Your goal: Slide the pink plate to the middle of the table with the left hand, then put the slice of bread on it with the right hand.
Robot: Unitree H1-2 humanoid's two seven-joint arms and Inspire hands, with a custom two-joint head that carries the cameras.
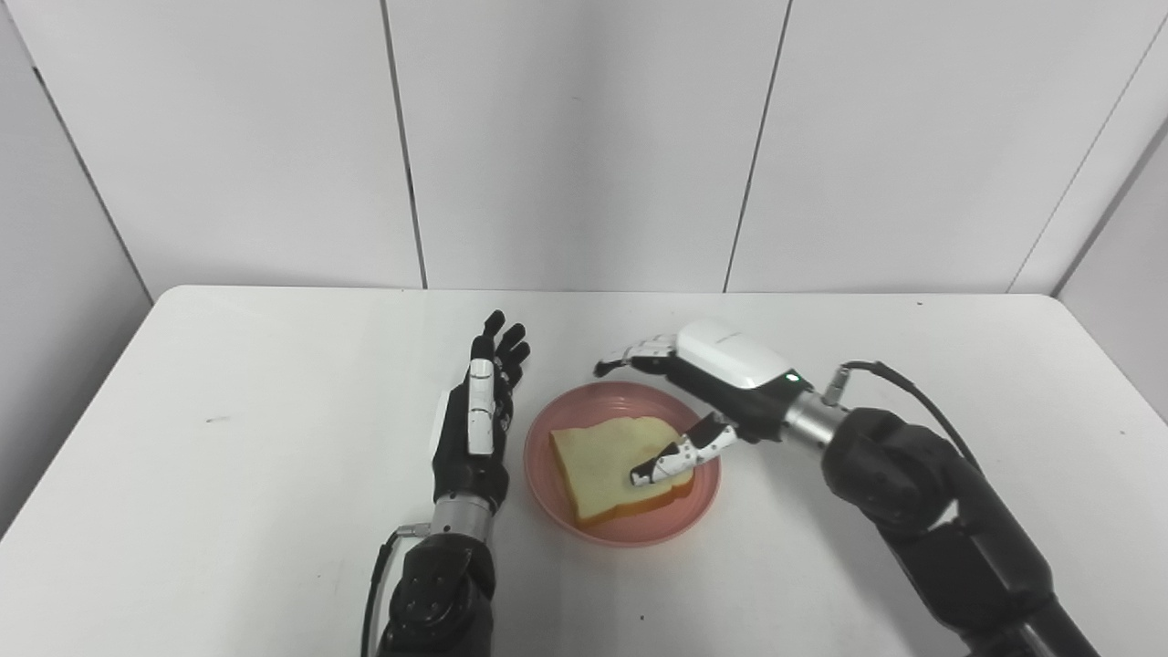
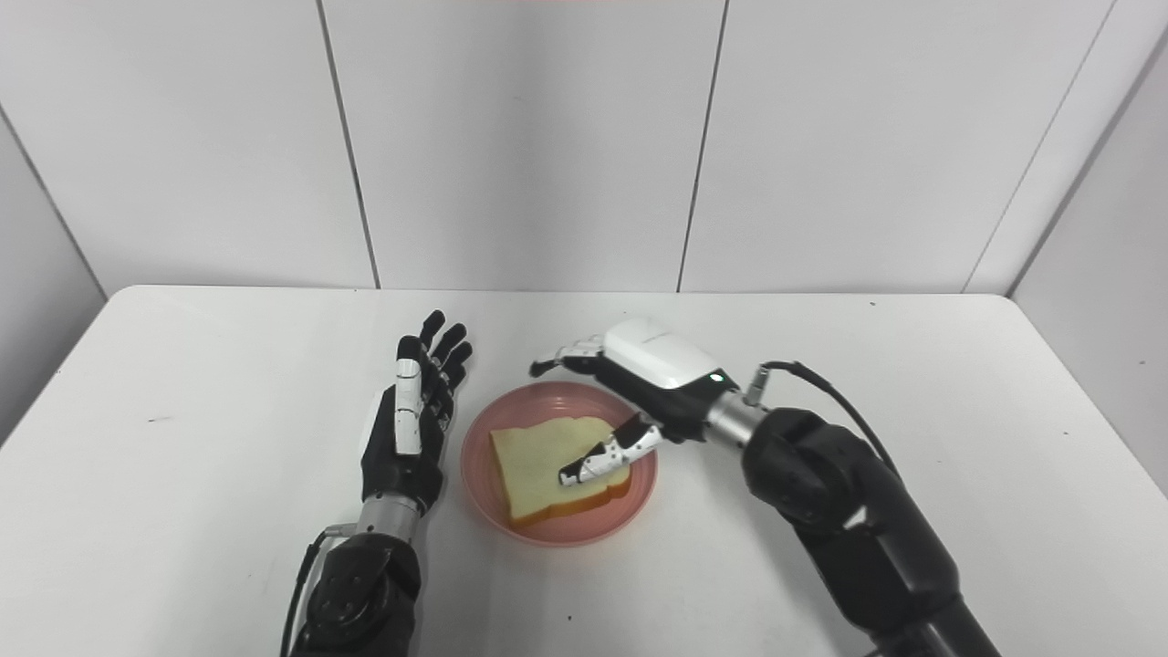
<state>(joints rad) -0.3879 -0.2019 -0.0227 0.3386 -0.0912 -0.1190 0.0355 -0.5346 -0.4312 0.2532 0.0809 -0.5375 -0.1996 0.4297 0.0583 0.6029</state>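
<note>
- Pale slice of bread with a golden crust [image 1: 607, 465] lies flat on the round pink plate [image 1: 547, 488], mid white worktop [image 1: 228, 474]
- Right robot hand [image 1: 721, 379] spread over the plate, thumb above the bread, holding nothing
- Left robot hand [image 1: 479, 420] just beside the plate, fingers [image 1: 502, 347] straight and apart, empty

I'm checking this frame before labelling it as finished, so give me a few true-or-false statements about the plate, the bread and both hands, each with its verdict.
1. The slice of bread lies on the pink plate. True.
2. The left hand is gripping the plate's rim. False: it is open beside the plate, fingers pointing away from the robot.
3. The right hand is over the plate with its fingers spread. True.
4. The bread lies on the bare table. False: it is on the plate.
5. A cup stands beside the plate. False: no cup is in view.
</note>
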